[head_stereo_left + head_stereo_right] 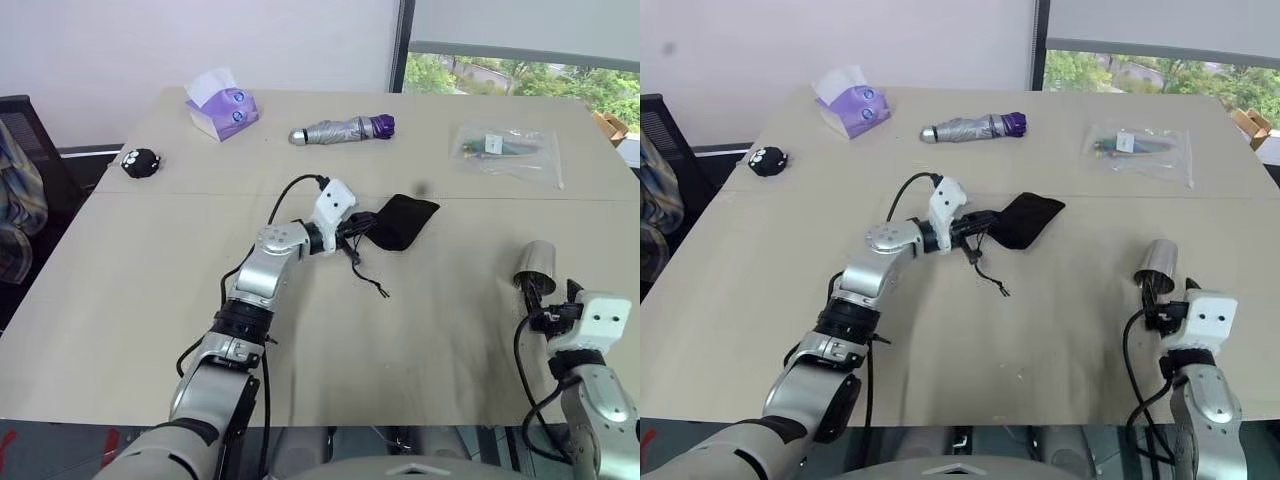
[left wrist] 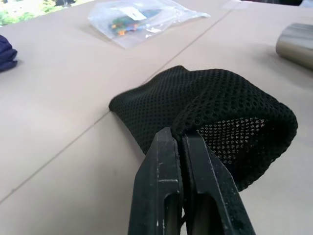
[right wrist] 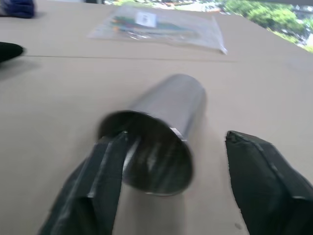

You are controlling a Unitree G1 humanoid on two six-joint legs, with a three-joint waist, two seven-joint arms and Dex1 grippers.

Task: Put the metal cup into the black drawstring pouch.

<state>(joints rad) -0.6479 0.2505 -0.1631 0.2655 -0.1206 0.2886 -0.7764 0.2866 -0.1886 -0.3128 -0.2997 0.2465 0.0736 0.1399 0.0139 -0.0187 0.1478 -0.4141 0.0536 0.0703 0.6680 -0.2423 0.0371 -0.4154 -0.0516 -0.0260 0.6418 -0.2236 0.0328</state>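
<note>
The beige table (image 1: 150,330) carries everything, with a seam running across it about halfway back. Toward the far edge, near the middle, lies a folded silver umbrella (image 1: 338,130) with a purple handle. A clear plastic bag (image 1: 505,150) with small items inside sits toward the far right corner, and a purple tissue box (image 1: 222,108) stands toward the far left corner. The black drawstring pouch (image 1: 402,220) is near the table's centre, just on the near side of the seam, its mesh fabric bunched and its mouth facing the near edge; thin black cords (image 1: 362,272) trail from it toward the near edge. The left pincer (image 2: 182,142) is clamped tight on the rim of the pouch's mouth, fingers pressed together with fabric between them. The metal cup (image 1: 536,262) lies on its side near the right edge, well apart from the pouch, open end toward the near edge. The right pincer (image 3: 171,147) has its fingers spread wide at the cup's open end, one finger (image 3: 105,161) at the rim and the other clear of it; it grips nothing. A small black ball (image 1: 140,162) with white marks rests near the left edge.
</note>
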